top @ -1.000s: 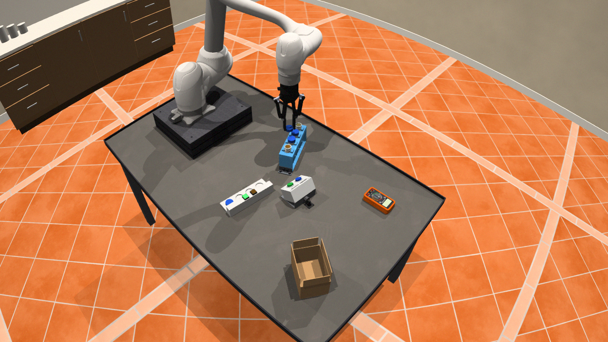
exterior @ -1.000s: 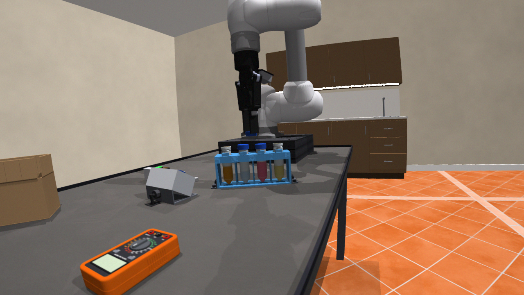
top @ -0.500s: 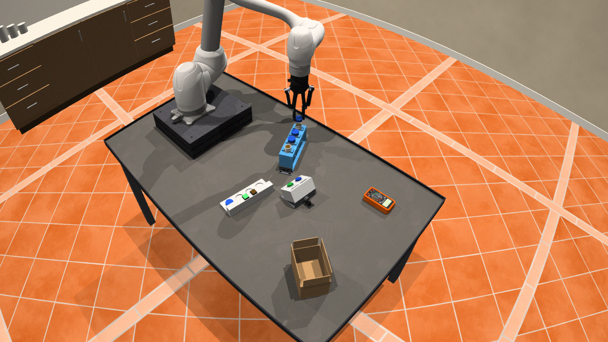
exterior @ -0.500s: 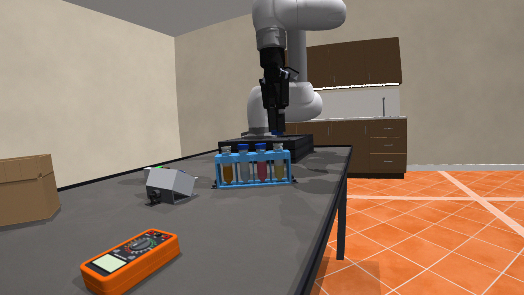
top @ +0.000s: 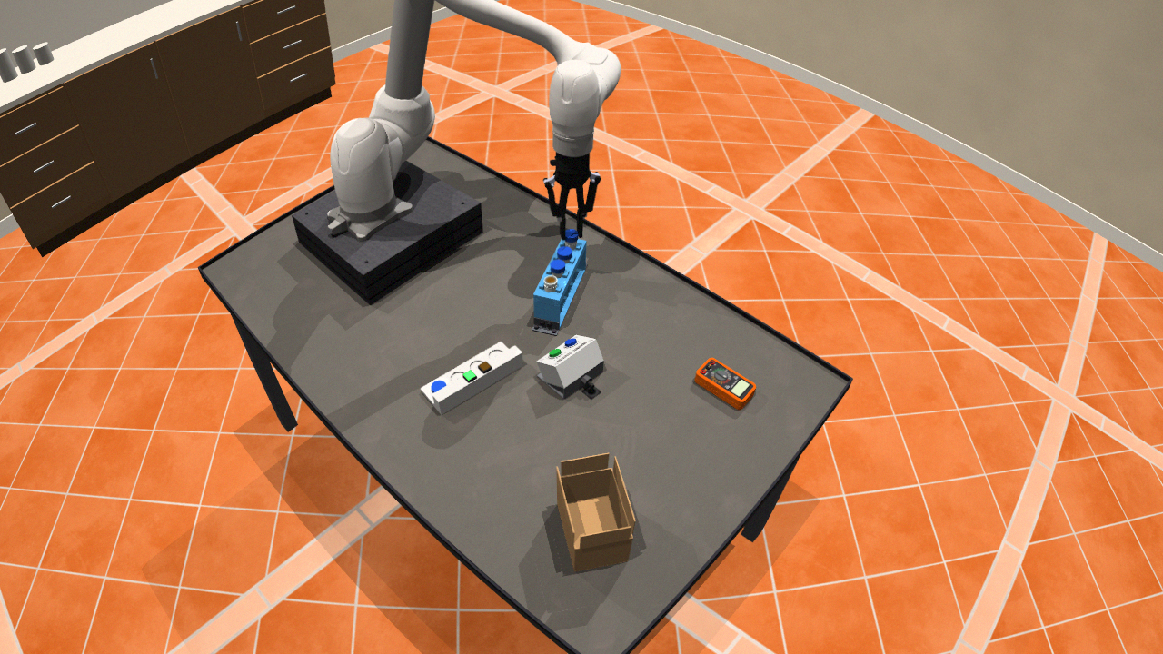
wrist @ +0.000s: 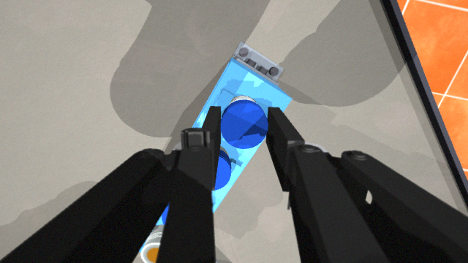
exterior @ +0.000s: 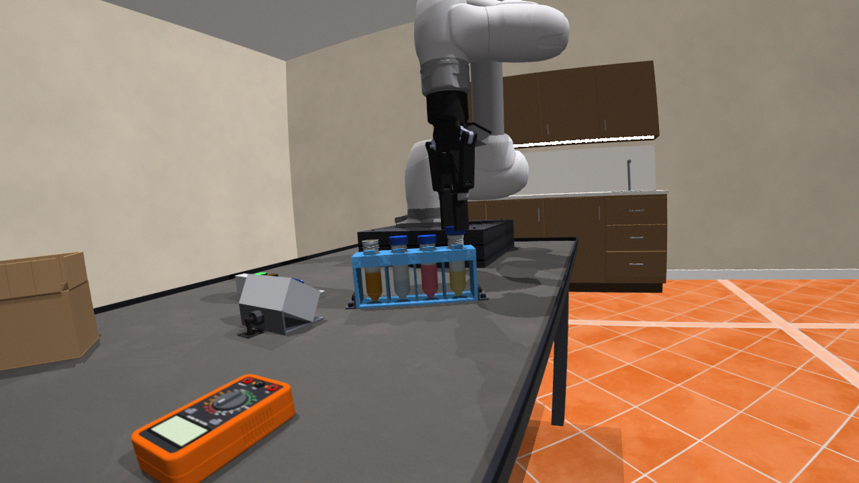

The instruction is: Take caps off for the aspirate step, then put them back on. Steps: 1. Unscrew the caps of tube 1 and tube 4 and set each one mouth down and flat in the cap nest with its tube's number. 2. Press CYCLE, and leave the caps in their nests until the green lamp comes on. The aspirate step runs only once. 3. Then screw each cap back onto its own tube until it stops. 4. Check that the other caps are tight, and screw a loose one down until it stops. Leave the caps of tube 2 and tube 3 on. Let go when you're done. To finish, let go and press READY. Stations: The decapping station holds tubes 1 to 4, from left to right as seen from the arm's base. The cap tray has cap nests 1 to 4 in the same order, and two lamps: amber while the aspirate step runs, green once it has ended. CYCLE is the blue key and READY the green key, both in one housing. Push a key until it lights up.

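- Take the blue tube rack (exterior: 414,259) as your landmark and read outward from your exterior view
- Nearest you, well in front of the rack on the grey surface (exterior: 384,384), lies an orange multimeter (exterior: 215,418)
- To the far left of the rack you see a brown cardboard box (exterior: 41,312) at the frame edge
- Just left of the rack and a little toward you stands the grey key housing (exterior: 277,300), its back facing you; in the top view it carries the green key (top: 554,352) and the blue key (top: 573,341)
- Beyond the housing, the white cap tray (top: 472,377) has one blue cap (top: 439,386) in its end nest and a green lamp (top: 469,374) lit
- In the rack you have four tubes: the leftmost tube (exterior: 372,273) stands uncapped, the two middle ones wear blue caps
- Over the rightmost tube (exterior: 456,270) the hand (wrist: 244,126) points straight down, its fingers clamped on a blue cap (wrist: 243,124) that sits at the top of that tube
- Behind the rack the arm rises from its black base (exterior: 498,231)
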{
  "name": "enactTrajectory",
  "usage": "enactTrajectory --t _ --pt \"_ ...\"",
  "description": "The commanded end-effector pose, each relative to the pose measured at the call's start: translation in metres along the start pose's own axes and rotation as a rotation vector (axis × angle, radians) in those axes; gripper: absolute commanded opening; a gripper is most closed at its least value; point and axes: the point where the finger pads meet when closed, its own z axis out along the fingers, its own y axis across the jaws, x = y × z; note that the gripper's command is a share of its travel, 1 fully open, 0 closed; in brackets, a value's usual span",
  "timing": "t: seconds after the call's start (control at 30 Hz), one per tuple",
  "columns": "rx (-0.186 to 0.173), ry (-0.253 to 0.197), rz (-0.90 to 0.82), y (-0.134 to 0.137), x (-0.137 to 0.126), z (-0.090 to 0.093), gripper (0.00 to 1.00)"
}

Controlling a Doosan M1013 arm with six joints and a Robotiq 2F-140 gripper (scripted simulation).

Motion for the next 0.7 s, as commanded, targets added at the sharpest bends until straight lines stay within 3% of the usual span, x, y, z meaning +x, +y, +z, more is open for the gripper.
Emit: enactTrajectory --t 0.0,0.67 --pt "-0.001 0.000 0.000 0.0005 -0.0002 -0.0007 0.30" --pt "-0.001 0.000 0.000 0.0005 -0.0001 0.0066 0.30"
